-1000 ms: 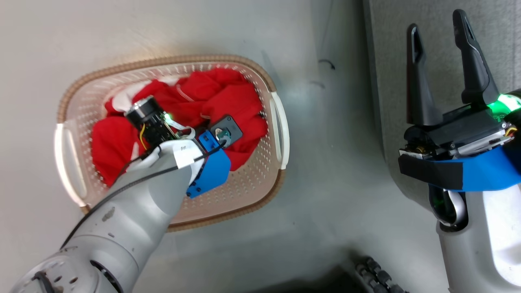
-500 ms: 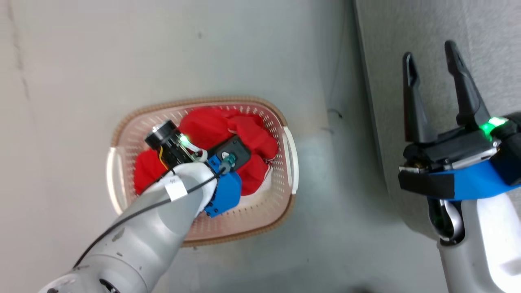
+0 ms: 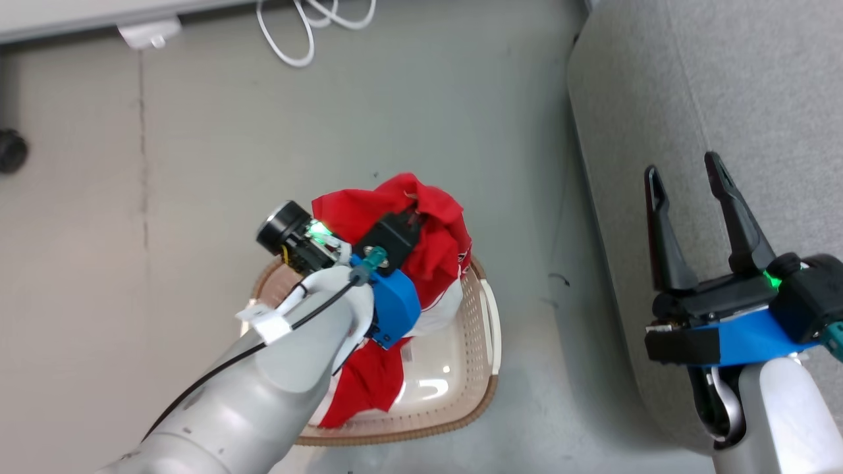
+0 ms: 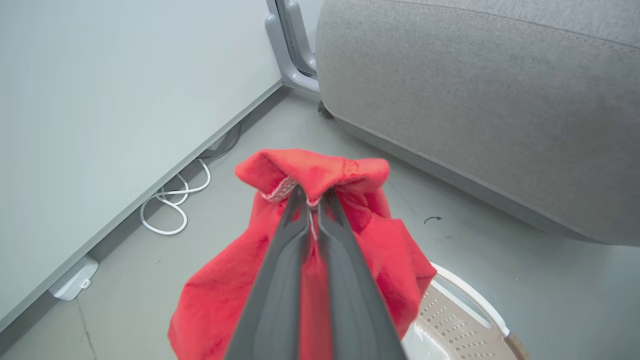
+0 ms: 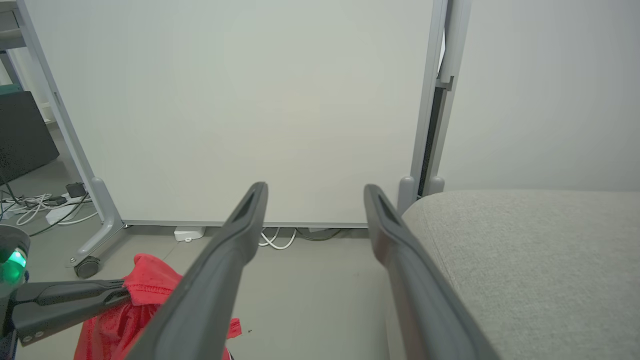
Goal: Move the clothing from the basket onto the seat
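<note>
Left fingers (image 4: pixel 285 250) pinch the clothing (image 4: pixel 320 172) over the basket (image 3: pixel 474 355); right fingers (image 5: pixel 217 270), three o'clock, spread. Trailing fabric may snag its rim.

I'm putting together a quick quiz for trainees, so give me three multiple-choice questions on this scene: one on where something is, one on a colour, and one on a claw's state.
1. In the head view, on which side of the laundry basket is the grey sofa?
A) the robot's left
B) the robot's right
C) underneath it

2. What colour is the garment held by the left claw?
A) blue
B) red
C) yellow

3. How does the right claw stand?
A) open and empty
B) shut on fabric
C) shut on a cable

Answers:
1 B, the sofa runs along the right side of the view, past the basket.
2 B, red fabric is pinched in the shut claw.
3 A, it gapes wide with nothing in it.
</note>
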You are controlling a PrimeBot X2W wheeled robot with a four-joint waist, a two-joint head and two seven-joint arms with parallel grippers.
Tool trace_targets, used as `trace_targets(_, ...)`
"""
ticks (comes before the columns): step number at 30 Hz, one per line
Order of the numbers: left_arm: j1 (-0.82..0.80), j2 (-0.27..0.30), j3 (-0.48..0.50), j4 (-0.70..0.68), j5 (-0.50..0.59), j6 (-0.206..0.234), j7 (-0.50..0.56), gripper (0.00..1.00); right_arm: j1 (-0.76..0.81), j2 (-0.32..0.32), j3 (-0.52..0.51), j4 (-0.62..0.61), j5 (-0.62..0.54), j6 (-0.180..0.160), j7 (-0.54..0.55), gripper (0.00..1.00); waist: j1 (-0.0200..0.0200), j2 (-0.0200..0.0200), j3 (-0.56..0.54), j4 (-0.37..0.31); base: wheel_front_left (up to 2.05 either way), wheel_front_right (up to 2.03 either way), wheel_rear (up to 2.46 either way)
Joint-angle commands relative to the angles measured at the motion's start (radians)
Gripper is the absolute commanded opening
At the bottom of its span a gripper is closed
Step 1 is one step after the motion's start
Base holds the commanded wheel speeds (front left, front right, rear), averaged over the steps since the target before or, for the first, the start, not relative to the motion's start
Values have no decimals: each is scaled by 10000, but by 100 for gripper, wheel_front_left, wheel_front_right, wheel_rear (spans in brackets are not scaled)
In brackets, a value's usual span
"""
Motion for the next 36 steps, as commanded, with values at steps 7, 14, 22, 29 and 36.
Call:
trace_targets(7, 828, 599, 1395, -1812, 154, 276, -52, 0, 728, 133, -86, 214, -127, 5, -35, 100, 2, 0, -1557, 238, 0, 0, 0)
trace_targets(14, 1279, 660, 2576, -3069, 383, 229, -51, 0, 1184, 232, -93, 343, -213, 5, -35, 100, 2, 0, -2348, 288, 0, 0, 0)
trace_targets(22, 1482, 541, 3498, -3890, 467, -7, -52, 0, 1625, 326, -30, 415, -266, 5, -35, 100, 2, 0, -3073, 277, 0, 0, 0)
trace_targets(29, 1384, 458, 3727, -4324, 570, -153, -52, 0, 1926, 386, -12, 467, -314, 5, -35, 100, 2, 0, -3514, 254, 0, 0, 0)
trace_targets(36, 1608, 458, 3763, -4427, 609, -230, -53, 0, 2164, 438, 62, 463, -344, 5, -35, 100, 2, 0, -3871, 236, 0, 0, 0)
